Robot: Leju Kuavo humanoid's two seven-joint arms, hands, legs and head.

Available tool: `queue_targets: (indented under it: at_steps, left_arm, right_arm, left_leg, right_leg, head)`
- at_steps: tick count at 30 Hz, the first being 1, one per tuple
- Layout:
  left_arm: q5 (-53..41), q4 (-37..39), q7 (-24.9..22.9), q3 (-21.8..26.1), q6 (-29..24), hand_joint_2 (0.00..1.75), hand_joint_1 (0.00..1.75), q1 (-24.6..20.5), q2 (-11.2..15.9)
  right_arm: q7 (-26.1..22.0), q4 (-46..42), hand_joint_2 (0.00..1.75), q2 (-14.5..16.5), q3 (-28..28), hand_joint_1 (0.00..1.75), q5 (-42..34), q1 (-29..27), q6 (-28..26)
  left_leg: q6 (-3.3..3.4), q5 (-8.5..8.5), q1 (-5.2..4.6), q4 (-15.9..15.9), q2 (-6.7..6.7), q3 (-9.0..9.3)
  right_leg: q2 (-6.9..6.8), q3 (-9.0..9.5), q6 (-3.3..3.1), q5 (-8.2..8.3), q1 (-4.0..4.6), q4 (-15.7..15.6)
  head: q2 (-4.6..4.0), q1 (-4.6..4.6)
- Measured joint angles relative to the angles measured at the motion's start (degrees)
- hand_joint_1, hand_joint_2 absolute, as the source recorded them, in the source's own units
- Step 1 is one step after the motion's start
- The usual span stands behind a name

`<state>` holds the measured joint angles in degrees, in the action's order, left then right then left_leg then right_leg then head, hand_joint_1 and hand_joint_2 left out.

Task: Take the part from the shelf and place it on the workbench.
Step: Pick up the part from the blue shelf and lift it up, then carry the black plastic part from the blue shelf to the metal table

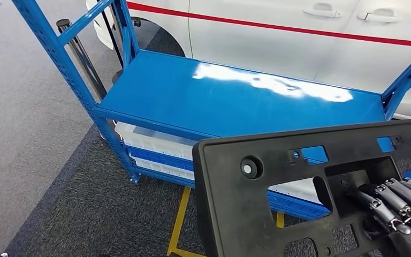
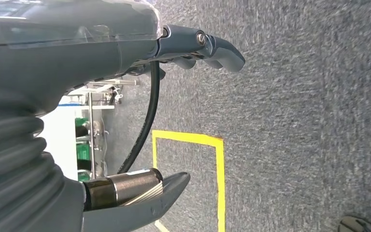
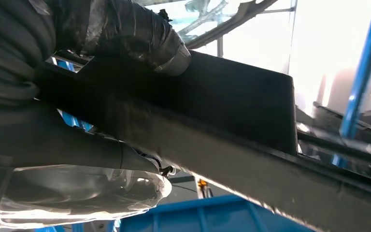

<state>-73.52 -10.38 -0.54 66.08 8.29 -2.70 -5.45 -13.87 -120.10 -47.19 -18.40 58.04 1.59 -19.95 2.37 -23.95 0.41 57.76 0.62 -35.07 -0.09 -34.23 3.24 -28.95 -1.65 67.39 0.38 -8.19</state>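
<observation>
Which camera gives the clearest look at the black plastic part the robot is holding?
The head view: the black part shows its flat face, cutouts and round hole, with the right hand gripping it in front of the blue shelf. The right wrist view shows a dark underside edge. The left wrist view shows carpet instead.

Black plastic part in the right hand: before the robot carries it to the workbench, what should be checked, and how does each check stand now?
1. Right hand grips the black part: ok; fingers reach through an opening, thumb lies across it.
2. Part lifted off the blue shelf: ok.
3. Left hand holds nothing: ok; it hangs over grey carpet.
4. Workbench located: cannot tell.
5. Clearance from the white car behind the shelf: ok.
</observation>
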Motion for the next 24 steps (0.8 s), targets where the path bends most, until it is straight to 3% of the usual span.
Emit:
queue_targets:
  at_steps: [2, 3, 5, 6, 7, 10, 11, 12, 13, 15, 17, 18, 20, 21, 22, 24]
  left_arm:
    - [0.26, 0.0, 0.03, 0.13, 0.08, 1.75, 0.0, 0.0, 0.02]
    - [0.38, 0.0, 0.03, 0.22, 0.16, 1.75, 0.0, 0.02, 0.03]
    - [0.5, 0.0, 0.02, 0.44, 0.38, 1.75, 0.0, 0.14, 0.06]
    - [0.54, 0.0, -0.02, 0.58, 0.48, 1.75, 0.0, 0.22, 0.08]
    - [0.63, 0.0, -0.1, 0.72, 0.56, 1.75, 0.0, 0.3, 0.11]
    - [1.48, 0.0, -0.39, 1.29, 0.9, 1.75, 0.0, 0.41, 0.58]
    - [1.83, 0.0, -0.44, 1.56, 1.14, 1.75, 0.0, 0.41, 0.9]
    - [2.17, 0.0, -0.46, 1.87, 1.43, 1.75, 0.0, 0.39, 1.24]
    - [2.39, 0.0, -0.47, 2.16, 1.68, 1.75, 0.0, 0.38, 1.6]
    - [2.69, -0.01, -0.55, 2.62, 1.92, 1.75, 0.0, 0.34, 2.23]
    - [2.84, -0.02, -0.89, 2.91, 1.99, 1.75, 0.0, 0.32, 2.73]
    - [2.87, -0.02, -1.12, 3.05, 2.03, 1.75, 0.0, 0.31, 2.91]
    - [2.89, -0.02, -1.47, 3.43, 2.09, 1.75, 0.0, 0.38, 3.19]
    - [2.89, -0.02, -1.53, 3.61, 2.09, 1.75, 0.0, 0.41, 3.27]
    - [2.88, -0.02, -1.47, 3.74, 2.07, 1.75, 0.0, 0.45, 3.32]
    - [2.62, -0.02, -0.9, 3.83, 1.95, 1.75, 0.0, 0.64, 3.32]
  right_arm:
    - [-0.01, -0.63, 1.75, 0.05, -0.91, 1.75, 0.62, -0.18, 0.01]
    - [0.03, -0.83, 1.75, 0.08, -1.36, 1.75, 0.83, -0.21, 0.02]
    - [0.18, -1.1, 1.75, 0.17, -2.11, 1.75, 1.08, -0.25, 0.03]
    - [0.36, -1.19, 1.75, 0.21, -2.48, 1.75, 1.15, -0.15, 0.02]
    - [0.63, -1.26, 1.75, 0.28, -2.87, 1.75, 1.2, -0.08, 0.01]
    - [1.65, -1.02, 1.75, 1.19, -4.76, 1.75, 1.43, 1.01, 0.23]
    - [1.96, -0.66, 1.75, 1.93, -5.72, 1.75, 1.61, 1.78, 0.47]
    - [2.23, -0.17, 1.75, 2.8, -6.74, 1.75, 1.81, 2.63, 0.78]
    - [2.45, 0.37, 1.75, 3.65, -7.7, 1.75, 2.01, 3.42, 1.05]
    - [2.8, 1.3, 1.75, 4.97, -9.23, 1.75, 2.16, 4.81, 1.41]
    - [3.28, 2.11, 1.75, 6.09, -10.49, 1.75, 1.93, 6.5, 1.79]
    - [3.6, 2.59, 1.75, 6.65, -11.16, 1.75, 1.73, 7.46, 2.02]
    - [4.31, 3.65, 1.75, 7.56, -12.46, 1.75, 1.2, 9.05, 2.32]
    - [4.7, 4.1, 1.75, 7.81, -12.96, 1.75, 0.91, 9.51, 2.29]
    - [5.14, 4.45, 1.75, 7.93, -13.29, 1.75, 0.6, 9.76, 2.19]
    - [6.27, 4.88, 1.75, 7.93, -13.51, 1.75, -0.08, 9.59, 1.61]
  left_leg:
    - [-0.68, 0.5, 0.01, 1.09, -0.07, -1.1]
    - [-1.05, 0.82, -0.05, 1.3, -0.13, -1.3]
    - [-1.86, 1.5, -0.07, 1.33, -0.23, -1.47]
    - [-2.22, 1.07, 0.01, 1.67, -0.3, -1.83]
    - [-2.54, -0.42, 0.1, 2.73, -0.36, -2.4]
    - [-3.15, -8.76, 0.26, 11.64, -0.43, -4.98]
    - [-3.26, -10.31, 0.26, 14.98, -0.43, -5.47]
    - [-3.26, -10.41, 0.25, 17.06, -0.43, -5.3]
    - [-3.16, -9.3, 0.24, 17.27, -0.43, -4.19]
    - [-2.56, -6.42, 0.09, 11.48, -0.47, 1.23]
    - [-1.88, -6.57, -0.25, 2.89, -0.5, 7.34]
    - [-1.65, -7.14, -0.44, 0.27, -0.5, 8.94]
    - [-1.16, -6.64, -0.64, -1.12, -0.46, 9.05]
    - [-0.77, -5.88, -0.6, -1.48, -0.35, 8.68]
    - [-0.27, -4.99, -0.5, -1.72, -0.24, 8.08]
    - [0.41, -3.22, -0.31, -2.02, -0.01, 6.4]
  right_leg:
    - [0.2, 4.62, -0.55, -0.84, 0.18, -6.64]
    - [0.31, 5.38, -1.07, -1.58, 0.4, -8.1]
    - [0.33, 4.96, -2.25, -1.13, 0.54, -8.4]
    - [0.2, 4.49, -2.86, -0.63, 0.5, -8.41]
    - [0.06, 3.87, -3.46, 0.01, 0.41, -8.52]
    - [-0.13, 1.27, -4.42, 2.24, 0.54, -8.54]
    - [-0.1, 0.3, -4.46, 3.0, 0.65, -8.47]
    - [-0.06, -0.68, -4.47, 3.74, 0.77, -8.36]
    - [-0.04, -1.64, -4.42, 4.45, 0.87, -8.23]
    - [-0.07, -3.33, -4.2, 5.74, 0.99, -7.92]
    - [-0.17, -4.14, -3.75, 6.82, 1.11, -7.78]
    - [-0.25, -4.16, -3.44, 7.33, 1.06, -7.86]
    - [-0.38, -4.05, -2.64, 8.55, 0.93, -8.5]
    - [-0.35, -4.22, -2.28, 8.48, 0.83, -8.54]
    - [-0.29, -4.58, -1.99, 7.32, 0.79, -7.98]
    - [-0.14, -5.95, -1.54, 1.56, 0.67, -3.41]
  head:
    - [0.01, -0.1]
    - [0.02, -0.16]
    - [0.0, -0.19]
    - [0.01, -0.21]
    - [0.0, -0.21]
    - [-0.01, -0.26]
    - [-0.01, -0.27]
    - [-0.01, -0.28]
    - [-0.01, -0.28]
    - [0.0, -0.29]
    - [0.01, -0.26]
    - [0.01, -0.25]
    - [0.01, -0.21]
    - [0.0, -0.21]
    - [0.0, -0.2]
    - [-0.01, -0.17]
